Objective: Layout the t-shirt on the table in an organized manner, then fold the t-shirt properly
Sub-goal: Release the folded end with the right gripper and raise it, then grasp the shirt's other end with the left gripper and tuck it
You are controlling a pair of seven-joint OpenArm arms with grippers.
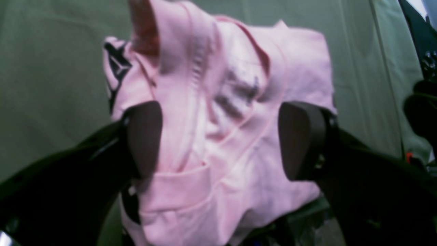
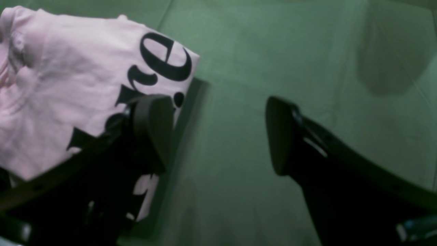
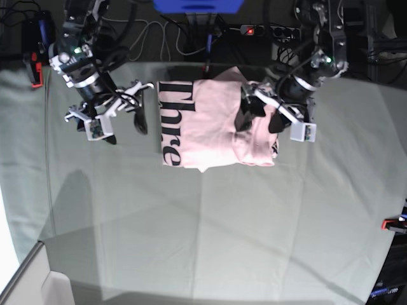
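- Pale grey-green cloth, creased in long lines, is seen covering the table (image 3: 210, 235), which fills most of the base view; its near corner is cut off at the lower left by a pale raised edge.
- At the right edge of that view a red clamp (image 3: 389, 223) is only partly visible.
- Lying on the far half of the table, the t-shirt (image 3: 213, 127) is folded into a rough rectangle, with black serif lettering shown along its left part and a bunched, doubled layer on its right part.
- Only part of the lettering can be read; the rest is folded under or hidden.
- In the left wrist view the shirt is blurred, so its seams and a dark smudge of print are hard to make out.
- The left gripper (image 1: 220, 140) is held over the bunched right part of the shirt with its jaws spread wide; pink cloth is seen between them, but no pinch on it is shown, and whether the pads touch the cloth cannot be told.
- The right gripper (image 2: 218, 135) is spread wide with only bare cloth of the table between its jaws; nothing is held.
- One finger of it overlaps the shirt's lettered edge in the right wrist view, while in the base view it is seen beside the shirt's left edge.
- Beyond the far table edge, cables and dark equipment are dimly seen.
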